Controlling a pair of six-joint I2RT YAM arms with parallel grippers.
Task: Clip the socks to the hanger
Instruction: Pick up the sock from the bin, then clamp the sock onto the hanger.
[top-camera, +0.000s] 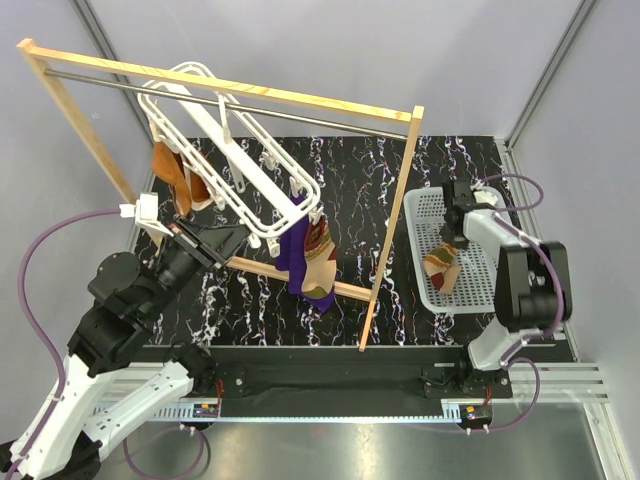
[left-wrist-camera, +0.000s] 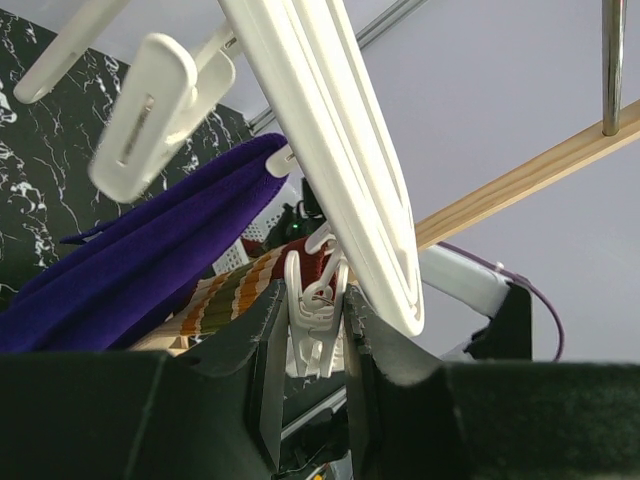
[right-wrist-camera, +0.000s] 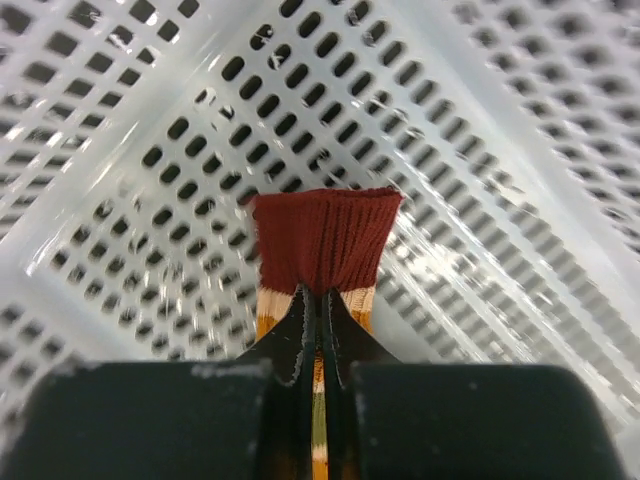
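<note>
The white hanger (top-camera: 250, 175) hangs tilted from the rack's metal rod. One striped sock (top-camera: 320, 255) hangs clipped at its near right end and shows in the left wrist view (left-wrist-camera: 230, 295). My left gripper (top-camera: 232, 240) is raised under the hanger (left-wrist-camera: 340, 150), and its jaws (left-wrist-camera: 315, 345) are shut on a white clip peg (left-wrist-camera: 315, 315). The second striped sock (top-camera: 441, 268) lies in the white basket. My right gripper (top-camera: 450, 245) is shut on it just below its maroon cuff (right-wrist-camera: 325, 235); the fingertips (right-wrist-camera: 318, 300) pinch the striped fabric.
A wooden rack (top-camera: 395, 210) with a metal rod spans the table. A purple cloth (top-camera: 293, 255) hangs next to the clipped sock, and an orange cloth (top-camera: 175, 170) hangs at the hanger's left end. The white perforated basket (top-camera: 425, 215) stands at the right.
</note>
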